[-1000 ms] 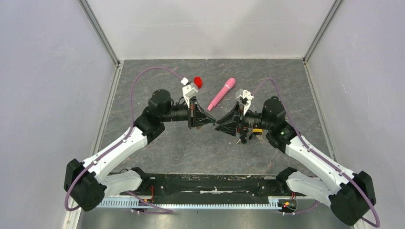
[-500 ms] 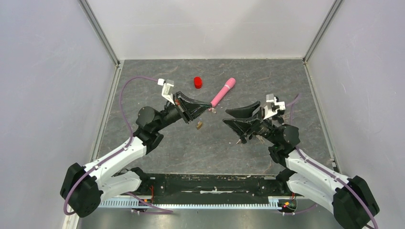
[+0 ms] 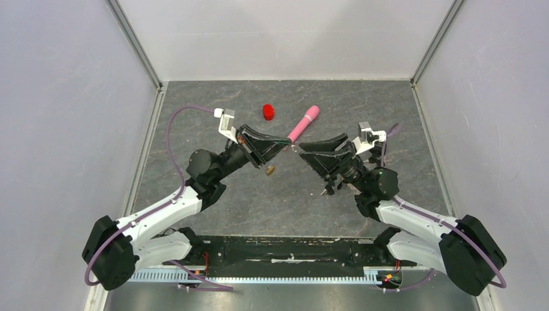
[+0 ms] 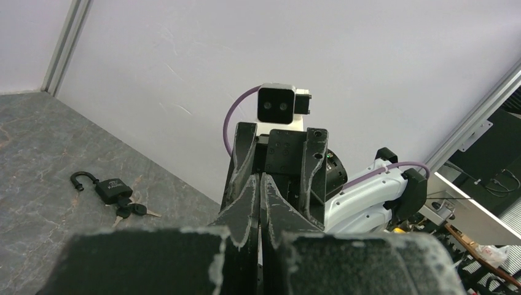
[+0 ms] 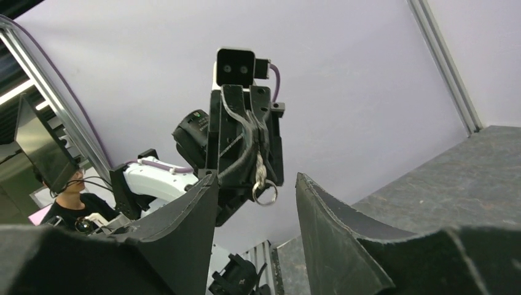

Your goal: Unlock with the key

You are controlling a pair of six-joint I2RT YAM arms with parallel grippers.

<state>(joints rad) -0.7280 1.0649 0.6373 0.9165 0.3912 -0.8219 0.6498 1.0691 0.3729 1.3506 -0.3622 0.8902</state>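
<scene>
- The left pincer (image 3: 282, 148) is closed on a small silver key (image 5: 260, 167), and a round metal ring (image 5: 265, 194) dangles below it. The key hangs in the air above the grey stone-patterned worktop (image 3: 259, 204).
- The right pincer (image 3: 304, 152) faces it tip to tip with its jaws apart, holding nothing. The key sits just at its mouth.
- The black padlock (image 4: 110, 189) lies flat on the worktop under the right arm, touched by neither pincer. A small bunch of dark-headed keys (image 4: 132, 210) lies against it.
- Risk: a hand-over looks likely. If the left pincer lets go before the right has bitten, the key drops.
- Risk: the tips stand so near that a slight misalignment could knock them together, and the loose ring could catch a finger and twist the key.
- Risk: with the padlock lying loose, a pushed key would probably slide it rather than enter.
- Count: two pincers, one held key, one ring, one black padlock and one key bunch (number of keys unclear).
- Also one small brass-coloured piece (image 3: 270, 171) below the left pincer, too small to name, one red cylindrical cap (image 3: 268, 112) and one pink plastic rod (image 3: 301, 124).
</scene>
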